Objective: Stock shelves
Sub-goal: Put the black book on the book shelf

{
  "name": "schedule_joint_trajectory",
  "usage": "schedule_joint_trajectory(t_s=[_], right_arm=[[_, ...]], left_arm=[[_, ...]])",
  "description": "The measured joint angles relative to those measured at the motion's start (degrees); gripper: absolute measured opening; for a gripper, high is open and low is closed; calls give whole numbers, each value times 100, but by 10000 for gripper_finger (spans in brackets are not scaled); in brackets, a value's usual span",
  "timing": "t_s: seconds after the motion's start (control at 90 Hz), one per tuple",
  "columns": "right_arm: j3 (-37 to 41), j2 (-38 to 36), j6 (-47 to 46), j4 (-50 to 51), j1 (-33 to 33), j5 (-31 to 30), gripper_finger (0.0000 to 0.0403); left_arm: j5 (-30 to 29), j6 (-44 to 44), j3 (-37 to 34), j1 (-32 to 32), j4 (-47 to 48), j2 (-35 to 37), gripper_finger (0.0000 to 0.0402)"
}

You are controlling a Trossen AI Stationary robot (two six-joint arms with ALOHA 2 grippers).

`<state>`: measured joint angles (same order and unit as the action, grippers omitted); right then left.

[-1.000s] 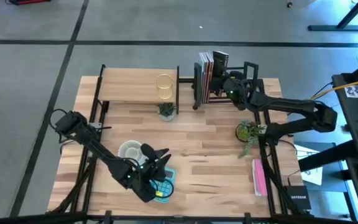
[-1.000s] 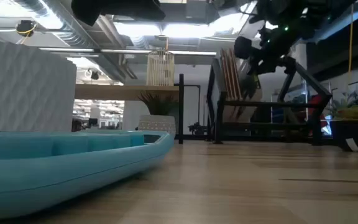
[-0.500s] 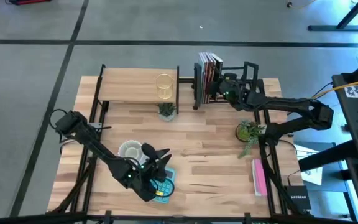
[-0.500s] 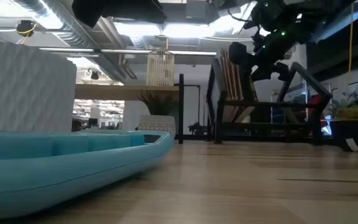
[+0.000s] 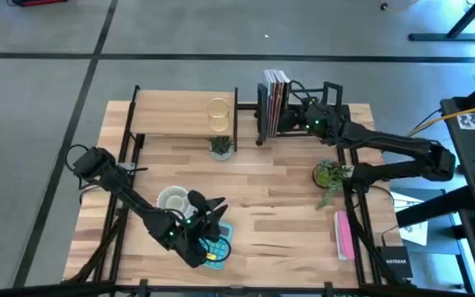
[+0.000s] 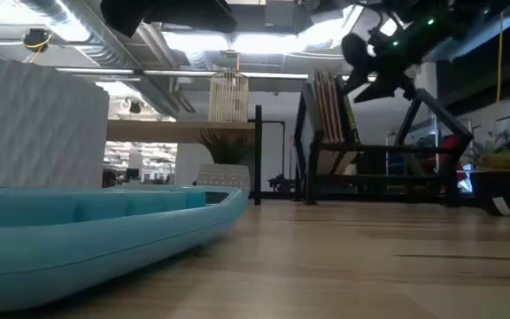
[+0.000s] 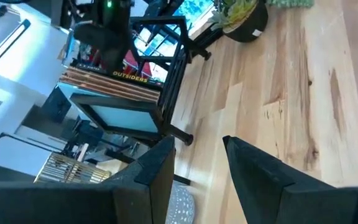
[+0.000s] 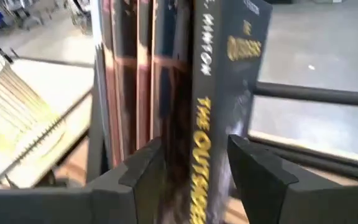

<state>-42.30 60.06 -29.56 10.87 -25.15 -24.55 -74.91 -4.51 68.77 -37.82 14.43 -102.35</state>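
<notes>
The black metal rack (image 5: 330,97) stands at the table's far right, and a row of books (image 5: 274,99) stands upright in its left end. The rightmost is a black book (image 8: 219,93) whose spine faces my right gripper (image 8: 194,165). That gripper is open at the rack's upper level, just right of the row, with one finger on each side of the spine. The light-wood shelf (image 5: 180,111) at the far left carries a gold wire basket (image 5: 218,115). My left gripper (image 7: 197,155) waits open above a teal tray (image 5: 218,245) near the front edge. My right gripper comes level at the black book from the table's right, its fingers (image 8: 145,168) on either side of the lower spine (image 8: 207,180). Whether they touch the book cannot be told. The book stands upright on the rack against the row.
A small plant (image 5: 221,147) stands under the wood shelf. A potted plant (image 5: 330,175) stands at the right and a pink book (image 5: 344,233) lies near the right edge. A white textured pot (image 5: 171,200) stands beside the teal tray. Bare tabletop lies in the middle.
My right gripper went toward the table's left with the black book, which was tilted and now stands upright against the row. The gripper then drew back a little toward the right.
</notes>
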Motion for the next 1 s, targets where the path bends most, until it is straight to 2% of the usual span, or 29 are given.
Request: schedule_joint_trajectory(t_s=[0.078, 0.144, 0.256, 0.511, 0.6, 0.822, 1.0], right_arm=[[-2, -210, -66, 482, -3, -92, 161], [-2, -307, -147, 849, -41, -425, 157], [-2, -173, -158, 1057, -376, -659, 144], [-2, 964, 256, -45, -1383, 282, 93], [-2, 1310, 399, -442, -1614, 838, 80], [-2, 1729, 731, -910, -1729, 1926, 72], [-2, 1736, 757, -1066, -1729, 2280, 72]], left_arm=[[2, 4, 0, 0, -2, 0, 133], [0, 4, 0, 3, -3, 0, 133], [1, -23, 0, 7, -4, 0, 133], [0, -138, 0, 11, -4, 0, 133], [0, -132, 0, 11, -4, 0, 133], [0, -14, 0, -23, -4, 0, 133], [2, -18, 0, -59, -2, 0, 133]])
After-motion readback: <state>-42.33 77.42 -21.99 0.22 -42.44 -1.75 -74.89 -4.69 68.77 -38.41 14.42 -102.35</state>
